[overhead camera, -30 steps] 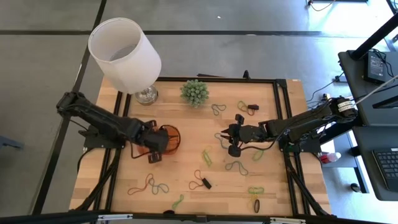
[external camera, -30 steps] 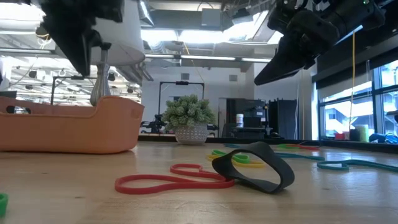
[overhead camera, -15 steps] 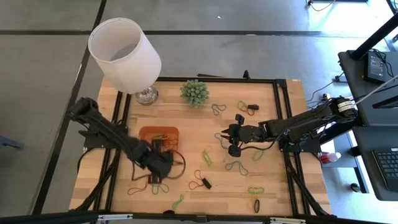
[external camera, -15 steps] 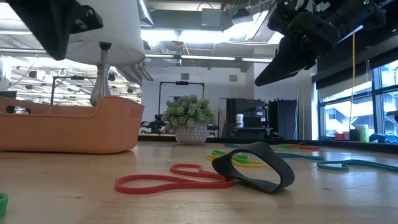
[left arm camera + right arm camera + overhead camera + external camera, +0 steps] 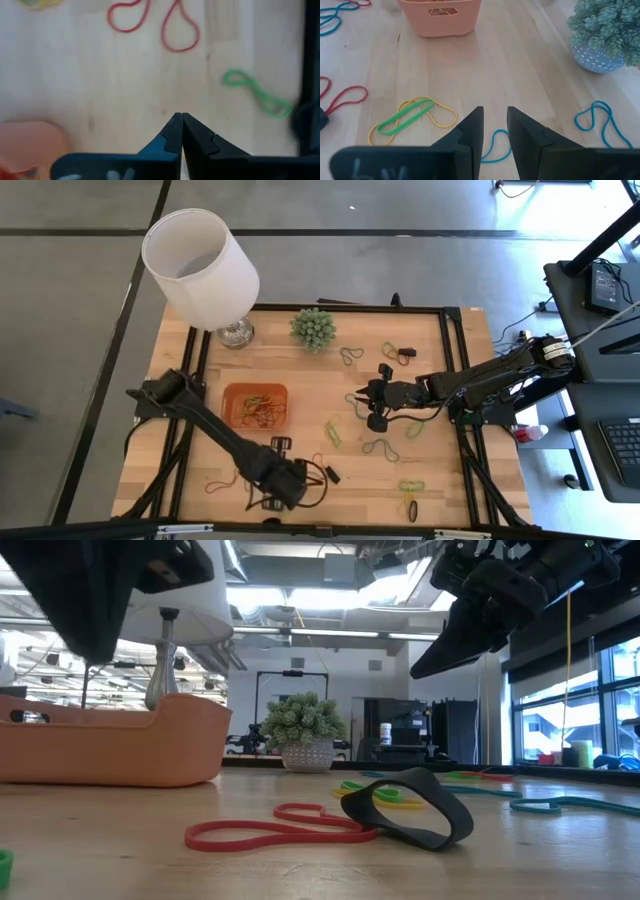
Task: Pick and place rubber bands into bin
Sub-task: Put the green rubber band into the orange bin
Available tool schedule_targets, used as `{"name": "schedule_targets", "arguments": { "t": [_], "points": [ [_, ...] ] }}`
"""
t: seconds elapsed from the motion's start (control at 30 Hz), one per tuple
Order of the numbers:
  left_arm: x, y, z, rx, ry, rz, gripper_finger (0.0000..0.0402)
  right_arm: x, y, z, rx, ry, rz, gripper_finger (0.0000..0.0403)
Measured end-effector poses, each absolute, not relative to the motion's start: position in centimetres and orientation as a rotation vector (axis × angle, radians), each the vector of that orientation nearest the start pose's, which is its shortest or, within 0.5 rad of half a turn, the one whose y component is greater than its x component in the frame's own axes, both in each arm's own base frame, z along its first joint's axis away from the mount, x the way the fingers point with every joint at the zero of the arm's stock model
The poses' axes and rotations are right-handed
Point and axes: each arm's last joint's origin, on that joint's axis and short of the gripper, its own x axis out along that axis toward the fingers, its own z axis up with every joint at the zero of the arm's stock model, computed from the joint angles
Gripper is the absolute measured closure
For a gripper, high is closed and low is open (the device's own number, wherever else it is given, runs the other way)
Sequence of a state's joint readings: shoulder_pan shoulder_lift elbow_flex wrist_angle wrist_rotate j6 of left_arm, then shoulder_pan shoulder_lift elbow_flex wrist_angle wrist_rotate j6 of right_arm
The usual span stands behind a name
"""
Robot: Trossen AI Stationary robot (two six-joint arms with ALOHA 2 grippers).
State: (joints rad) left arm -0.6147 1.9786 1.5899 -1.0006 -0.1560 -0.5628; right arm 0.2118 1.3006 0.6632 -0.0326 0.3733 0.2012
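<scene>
The orange bin [image 5: 255,406] stands on the table's left half with several rubber bands [image 5: 260,410] lying in it. More bands are scattered over the wood. These include red loops joined to a black band [image 5: 400,808], a green one [image 5: 257,95] and a yellow-green pair [image 5: 412,119]. My left gripper [image 5: 285,478] is shut and hovers near the table's near edge, beside the red loops [image 5: 170,25], touching nothing. My right gripper [image 5: 494,117] is open and holds still above a blue band [image 5: 495,145] at the table's middle right.
A white lampshade on its stand [image 5: 200,265] occupies the far left corner. A spiky green plant in a pot [image 5: 313,328] sits at the far middle. Black frame rails [image 5: 455,380] run along the table's sides. Bare wood lies between the bin and my right gripper.
My left gripper has swung from above the bin toward the table's near edge and somewhat to the right. This has uncovered the bin and the bands in it.
</scene>
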Motion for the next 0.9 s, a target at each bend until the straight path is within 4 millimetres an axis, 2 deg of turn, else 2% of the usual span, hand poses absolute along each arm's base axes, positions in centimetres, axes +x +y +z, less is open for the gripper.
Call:
{"name": "schedule_targets", "arguments": {
  "t": [0.2,0.57,0.9],
  "points": [
    [34.2,-23.7,20.3,-0.022,1.358,-0.017,0.0365,25.2,4.3,20.0,-0.002,0.64,-0.221,0.0313],
    [34.7,-25.9,16.0,-0.012,1.465,-0.053,0.0293,25.0,4.3,19.8,0.066,0.662,-0.251,0.0313],
    [35.1,-26.3,16.1,-0.022,1.409,-0.059,0.0288,25.0,4.3,19.8,0.088,0.659,-0.258,0.0313]
  ]
}}
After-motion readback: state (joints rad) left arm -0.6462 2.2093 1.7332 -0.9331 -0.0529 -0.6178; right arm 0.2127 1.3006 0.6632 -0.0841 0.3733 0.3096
